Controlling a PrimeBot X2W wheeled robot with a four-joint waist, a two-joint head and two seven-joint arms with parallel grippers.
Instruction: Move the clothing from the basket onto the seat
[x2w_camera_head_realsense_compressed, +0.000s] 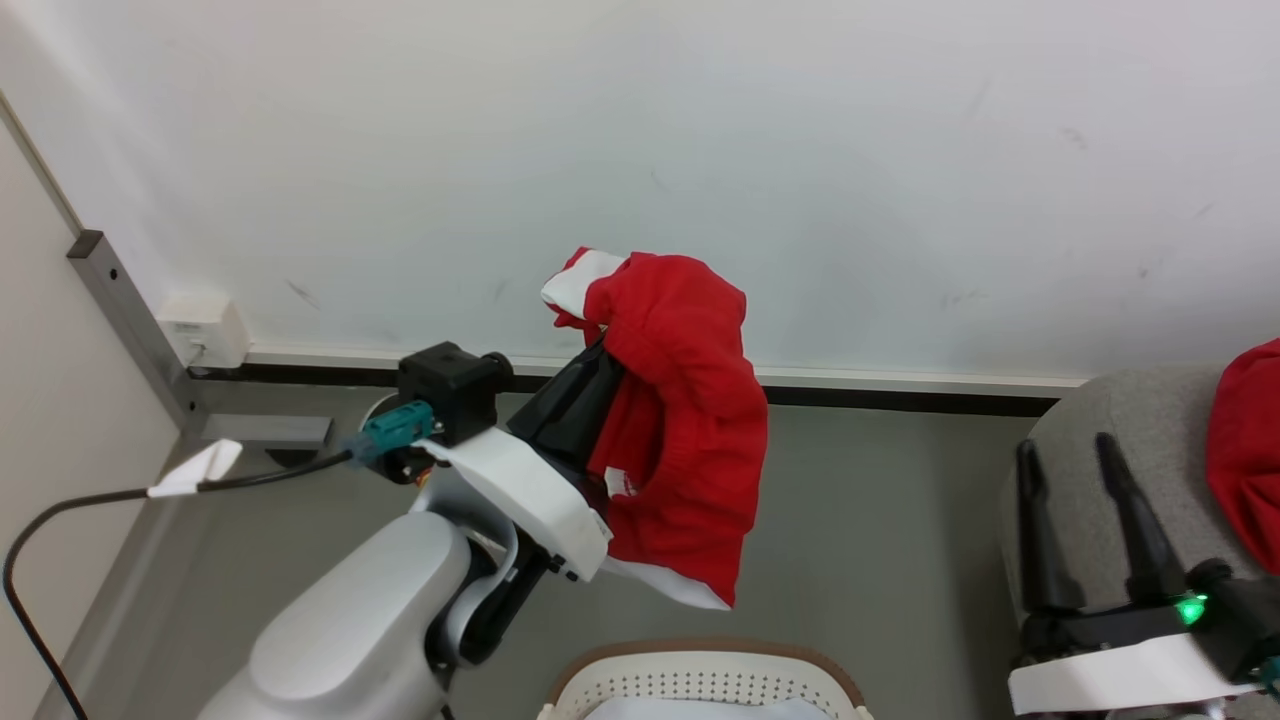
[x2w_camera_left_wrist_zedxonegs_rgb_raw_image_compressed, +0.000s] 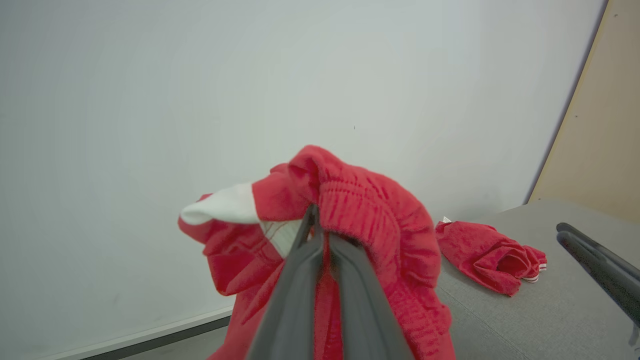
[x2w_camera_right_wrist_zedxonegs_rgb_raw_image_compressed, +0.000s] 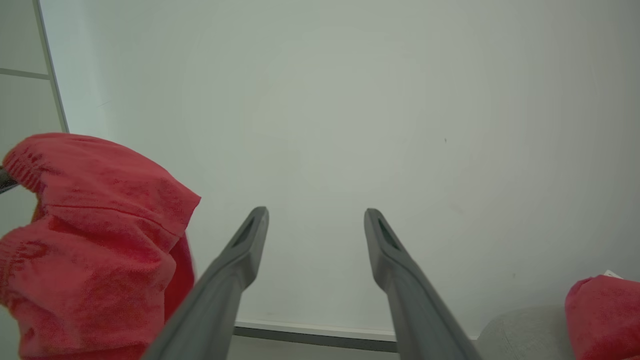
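My left gripper (x2w_camera_head_realsense_compressed: 598, 350) is shut on a red garment with white trim (x2w_camera_head_realsense_compressed: 685, 420), which hangs in the air above the floor and the basket (x2w_camera_head_realsense_compressed: 700, 670). In the left wrist view the left gripper (x2w_camera_left_wrist_zedxonegs_rgb_raw_image_compressed: 317, 215) has its fingers pressed together inside the bunched red garment (x2w_camera_left_wrist_zedxonegs_rgb_raw_image_compressed: 370, 220). A second red garment (x2w_camera_left_wrist_zedxonegs_rgb_raw_image_compressed: 487, 255) lies crumpled on the grey seat (x2w_camera_left_wrist_zedxonegs_rgb_raw_image_compressed: 540, 305); its edge (x2w_camera_head_realsense_compressed: 1250, 450) rests on the seat (x2w_camera_head_realsense_compressed: 1120, 420) at the right. My right gripper (x2w_camera_head_realsense_compressed: 1065, 445) hovers open over the seat's left part with nothing between its fingers (x2w_camera_right_wrist_zedxonegs_rgb_raw_image_compressed: 250, 240). The held garment (x2w_camera_right_wrist_zedxonegs_rgb_raw_image_compressed: 90, 240) hangs to its left.
A white wall rises behind everything, with a dark baseboard (x2w_camera_head_realsense_compressed: 900, 395) along the grey floor (x2w_camera_head_realsense_compressed: 880, 560). A pale box (x2w_camera_head_realsense_compressed: 205, 330) and a metal post (x2w_camera_head_realsense_compressed: 130, 320) stand at the left corner. A black cable (x2w_camera_head_realsense_compressed: 60, 520) trails from my left wrist.
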